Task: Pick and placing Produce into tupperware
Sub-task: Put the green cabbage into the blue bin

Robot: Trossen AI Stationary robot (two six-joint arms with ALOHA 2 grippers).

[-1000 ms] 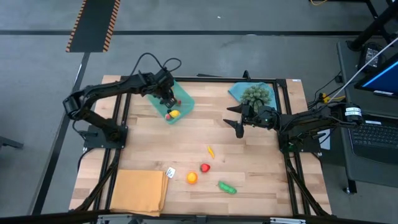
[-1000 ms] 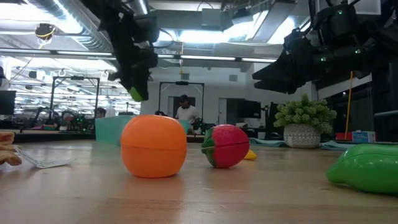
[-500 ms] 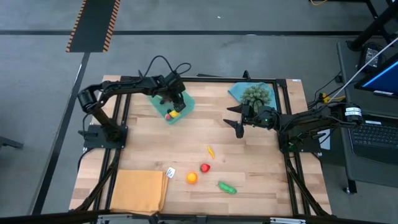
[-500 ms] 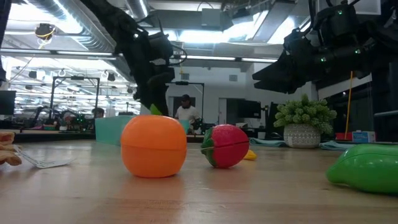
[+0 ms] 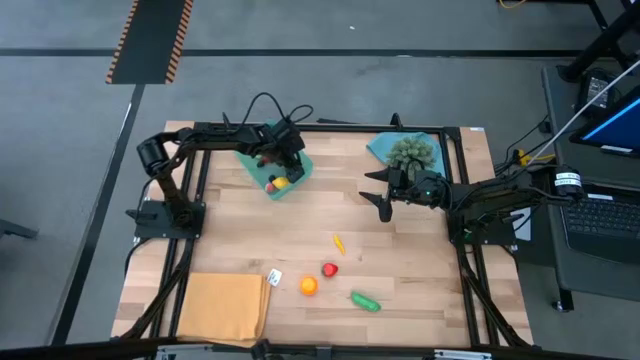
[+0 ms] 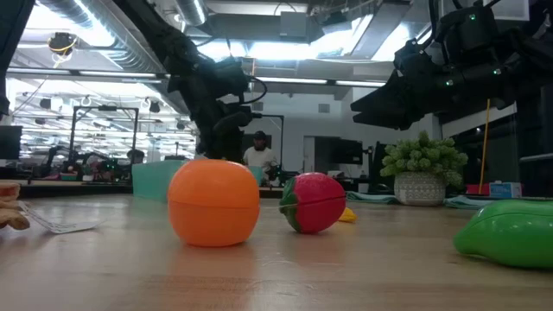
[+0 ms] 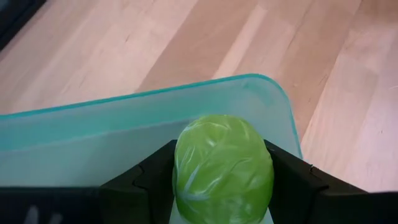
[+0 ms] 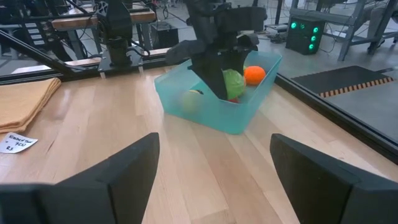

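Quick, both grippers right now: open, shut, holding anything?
Left gripper: shut on the green cabbage, over the tupperware.
Right gripper: open, empty, above the table.

Odds and ends on the wooden table (image 5: pixel 400 260)
Orange-tan cloth (image 5: pixel 222 307) at one corner, small white label (image 5: pixel 275 277) just beside it; potted plant (image 5: pixel 412 152) on a blue mat (image 5: pixel 383 148)

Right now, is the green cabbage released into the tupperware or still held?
Held. The left gripper has its fingers pressed against both sides of the green cabbage, over the tupperware; the right wrist view shows it inside the rim.
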